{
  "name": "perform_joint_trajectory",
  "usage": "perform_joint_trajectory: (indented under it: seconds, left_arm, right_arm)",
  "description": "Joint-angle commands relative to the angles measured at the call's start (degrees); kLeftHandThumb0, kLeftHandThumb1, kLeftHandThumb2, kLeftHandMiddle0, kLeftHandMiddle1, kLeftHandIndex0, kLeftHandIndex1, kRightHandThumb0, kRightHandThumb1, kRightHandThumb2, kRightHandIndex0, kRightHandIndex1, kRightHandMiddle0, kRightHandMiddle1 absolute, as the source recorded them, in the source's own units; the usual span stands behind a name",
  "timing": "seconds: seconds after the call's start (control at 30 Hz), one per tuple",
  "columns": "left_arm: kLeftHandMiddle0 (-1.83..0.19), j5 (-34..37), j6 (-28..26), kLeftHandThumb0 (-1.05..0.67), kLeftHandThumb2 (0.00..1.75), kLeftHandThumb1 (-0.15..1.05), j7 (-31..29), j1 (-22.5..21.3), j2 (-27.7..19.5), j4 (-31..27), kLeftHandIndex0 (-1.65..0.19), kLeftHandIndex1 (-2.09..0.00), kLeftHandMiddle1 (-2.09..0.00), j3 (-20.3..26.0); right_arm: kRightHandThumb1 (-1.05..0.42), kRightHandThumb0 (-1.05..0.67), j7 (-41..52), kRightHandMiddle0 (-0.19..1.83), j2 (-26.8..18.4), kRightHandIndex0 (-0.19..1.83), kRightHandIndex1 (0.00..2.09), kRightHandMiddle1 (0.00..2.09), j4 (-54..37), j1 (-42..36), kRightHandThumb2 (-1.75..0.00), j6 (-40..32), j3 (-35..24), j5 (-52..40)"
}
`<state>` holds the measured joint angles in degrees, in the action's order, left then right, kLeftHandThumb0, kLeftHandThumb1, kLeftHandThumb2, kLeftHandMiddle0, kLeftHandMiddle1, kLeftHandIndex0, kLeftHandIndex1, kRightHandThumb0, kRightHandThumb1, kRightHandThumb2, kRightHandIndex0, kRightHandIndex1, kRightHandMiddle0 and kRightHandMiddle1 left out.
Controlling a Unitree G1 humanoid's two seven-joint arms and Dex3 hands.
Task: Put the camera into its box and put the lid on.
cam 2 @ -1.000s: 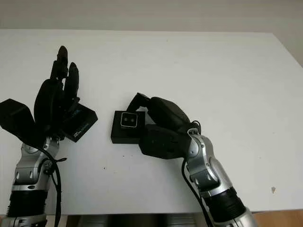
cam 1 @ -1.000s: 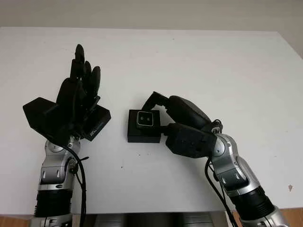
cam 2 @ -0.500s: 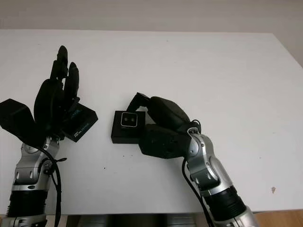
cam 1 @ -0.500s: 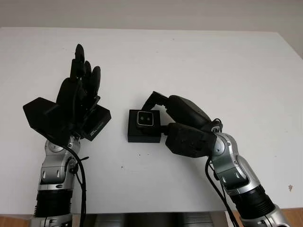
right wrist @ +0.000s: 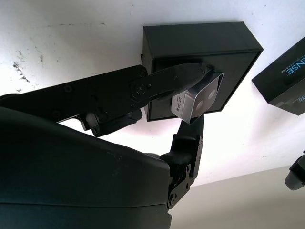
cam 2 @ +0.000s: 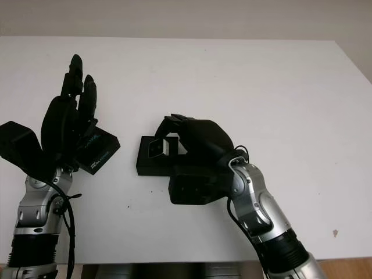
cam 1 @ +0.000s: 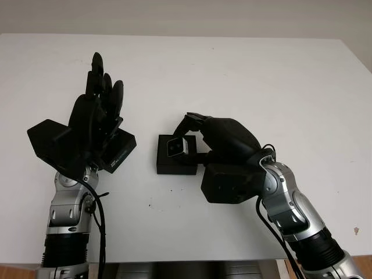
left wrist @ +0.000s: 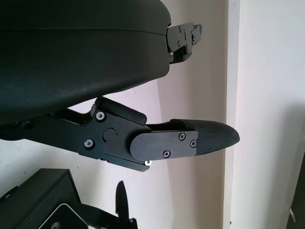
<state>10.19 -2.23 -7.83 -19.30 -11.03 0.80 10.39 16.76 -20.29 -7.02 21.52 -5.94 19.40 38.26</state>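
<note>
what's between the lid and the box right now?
Nothing: a bare strip of white table separates the lid, beside the open left hand, from the box. The right hand holds the camera over the box. Head views show it.

This looks like a lab or test room. A robot works at a plain white table [cam 1: 244,70] with a few small dark marks. Behind it stands a bare pale wall [cam 1: 186,16], with no home things.
</note>
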Motion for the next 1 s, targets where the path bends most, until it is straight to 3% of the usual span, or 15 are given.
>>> perform_joint_trajectory:
  seconds: [0.0, 0.63, 0.97]
  left_arm:
    - [0.19, -0.1, 0.04, -0.75, 0.44, 1.05, 0.11, 0.41, -0.1, -0.96, 0.19, 0.0, 0.0, 0.05]
    - [0.19, 0.36, 0.49, -0.75, 0.43, 1.05, -0.19, 0.61, 0.07, -0.45, 0.19, 0.0, 0.0, 0.24]
    - [0.19, 0.61, 0.15, -0.74, 0.43, 1.05, -0.91, 0.99, -0.47, -0.71, 0.19, 0.0, 0.0, 0.39]
  right_arm:
    - [-0.96, -0.57, 0.43, 0.27, -0.71, 0.13, 0.02, 0.53, -0.18, -0.18, -0.06, 0.12, 0.14, 0.49]
    - [-0.97, -0.61, -1.65, 0.16, 1.08, 0.12, 0.04, 0.39, 0.03, -0.5, -0.05, 0.58, -2.69, -2.89]
    - [-0.89, -0.71, -8.25, 0.23, 1.39, 0.3, 0.13, 0.36, 1.88, -0.37, -0.04, 6.95, -6.46, -7.56]
